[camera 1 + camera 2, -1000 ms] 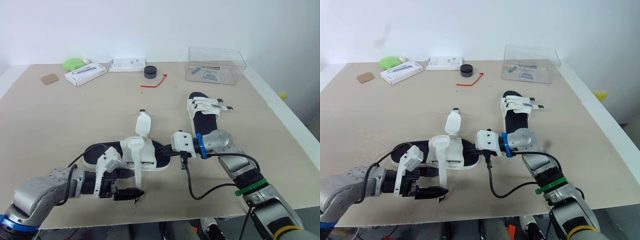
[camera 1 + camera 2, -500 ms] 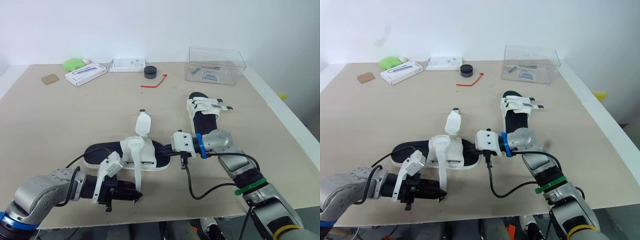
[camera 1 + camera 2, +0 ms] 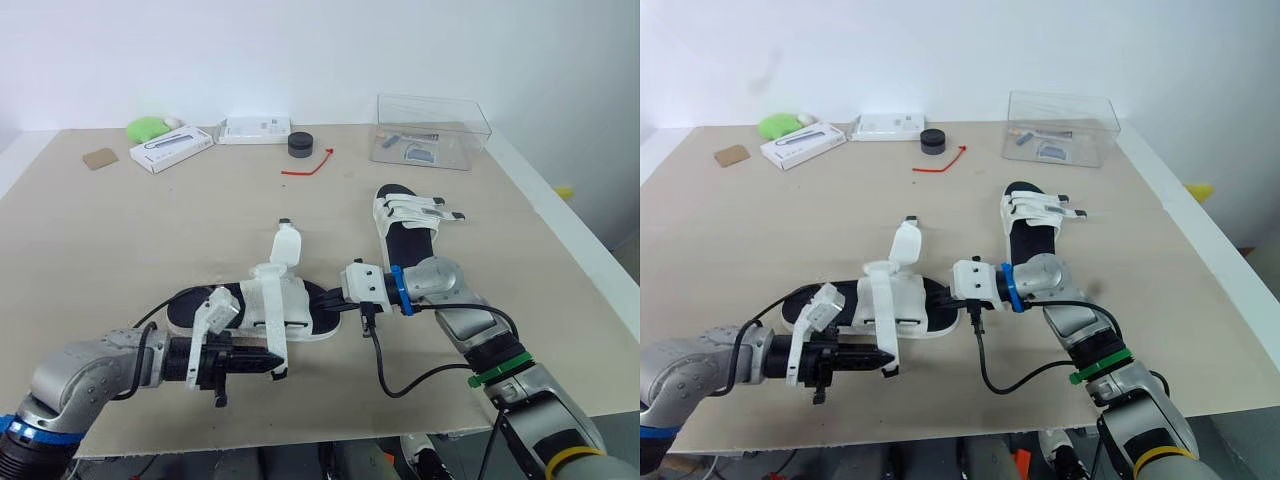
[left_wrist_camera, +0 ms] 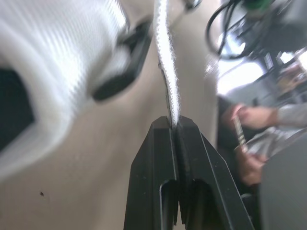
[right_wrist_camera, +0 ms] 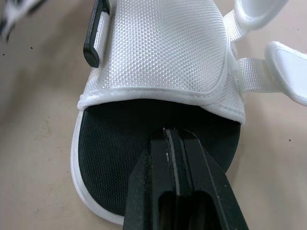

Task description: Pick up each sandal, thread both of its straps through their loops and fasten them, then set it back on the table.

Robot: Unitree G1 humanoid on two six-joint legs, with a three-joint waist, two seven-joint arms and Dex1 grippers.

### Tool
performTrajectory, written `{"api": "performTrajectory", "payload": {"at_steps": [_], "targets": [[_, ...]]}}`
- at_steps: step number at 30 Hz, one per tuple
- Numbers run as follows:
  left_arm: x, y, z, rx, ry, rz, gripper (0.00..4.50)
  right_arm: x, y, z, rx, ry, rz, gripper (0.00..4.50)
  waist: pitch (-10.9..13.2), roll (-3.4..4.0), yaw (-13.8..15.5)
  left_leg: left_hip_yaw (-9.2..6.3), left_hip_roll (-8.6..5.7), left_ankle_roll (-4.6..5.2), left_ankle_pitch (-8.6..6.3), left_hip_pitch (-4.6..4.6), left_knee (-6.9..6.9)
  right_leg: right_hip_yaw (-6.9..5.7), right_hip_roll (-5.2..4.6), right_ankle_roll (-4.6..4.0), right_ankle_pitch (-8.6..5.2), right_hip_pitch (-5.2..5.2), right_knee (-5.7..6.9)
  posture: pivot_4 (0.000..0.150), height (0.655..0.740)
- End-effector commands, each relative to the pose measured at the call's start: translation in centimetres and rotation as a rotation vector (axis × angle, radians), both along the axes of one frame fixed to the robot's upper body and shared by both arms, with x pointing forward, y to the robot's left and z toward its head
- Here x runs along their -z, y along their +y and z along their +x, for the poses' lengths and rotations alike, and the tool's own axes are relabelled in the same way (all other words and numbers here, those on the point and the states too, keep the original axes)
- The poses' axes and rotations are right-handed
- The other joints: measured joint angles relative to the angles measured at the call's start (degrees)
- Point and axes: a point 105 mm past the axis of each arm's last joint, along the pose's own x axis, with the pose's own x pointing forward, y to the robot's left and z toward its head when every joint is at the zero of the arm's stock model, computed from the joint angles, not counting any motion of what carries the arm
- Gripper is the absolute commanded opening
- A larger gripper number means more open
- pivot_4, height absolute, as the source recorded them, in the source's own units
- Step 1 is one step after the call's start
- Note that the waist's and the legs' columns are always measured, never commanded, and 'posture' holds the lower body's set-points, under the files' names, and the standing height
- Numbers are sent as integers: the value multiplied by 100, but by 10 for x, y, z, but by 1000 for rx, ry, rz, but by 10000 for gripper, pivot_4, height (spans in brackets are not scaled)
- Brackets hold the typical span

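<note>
A white-strapped sandal with a black footbed (image 3: 250, 310) lies flat near the table's front edge. My left gripper (image 3: 272, 363) is shut on the end of its long white strap (image 4: 168, 72), which runs taut from the sandal's upper to the fingertips. My right gripper (image 3: 333, 300) is shut, its tips pressing on the black footbed at the toe end (image 5: 158, 143) of that sandal. A second sandal (image 3: 410, 225) lies flat further back on the right, its straps across the upper.
At the table's back stand a clear plastic box (image 3: 432, 130), two white boxes (image 3: 172, 147) (image 3: 258, 128), a black round puck (image 3: 301, 144), a red tie (image 3: 308, 165), a green object (image 3: 146, 127) and a brown card (image 3: 99, 157). A person (image 4: 254, 139) stands beyond the table edge.
My left gripper went from open to shut on the strap end and drew closer to the sandal. The sandal's upper shifted slightly. The right arm stayed put.
</note>
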Motion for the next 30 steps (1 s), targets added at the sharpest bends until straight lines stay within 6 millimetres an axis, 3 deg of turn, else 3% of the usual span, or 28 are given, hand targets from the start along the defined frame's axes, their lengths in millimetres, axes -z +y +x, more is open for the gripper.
{"api": "performTrajectory", "payload": {"at_steps": [1,4,7,14,30], "targets": [[-48,17,7,30,-17,-139,599,12,-6,2,20,22,-58,0,0,0,0,0,0,0,0,0,0,0,0,0,0,0,0,1500,7400],[-67,31,24,-16,-28,-188,599,11,-7,2,20,19,-61,0,1,-5,-1,1,-1,-1,1,-1,2,-4,3,0,0,0,1,1500,7400],[-70,35,37,-45,-20,-195,599,11,-7,2,20,16,-61,0,2,-3,-5,0,-6,-1,1,2,0,0,1,0,0,1,1,1500,7400],[-43,21,40,31,27,-97,599,10,-8,2,25,10,-61,0,1,-4,-8,1,-7,-3,0,-3,0,8,-3,0,0,-1,-1,1500,7400],[-38,17,52,69,17,-67,599,10,-11,0,43,-2,-65,0,2,-5,-2,1,-9,-5,2,-7,1,5,-4,0,1,-2,0,1500,7400]]}}
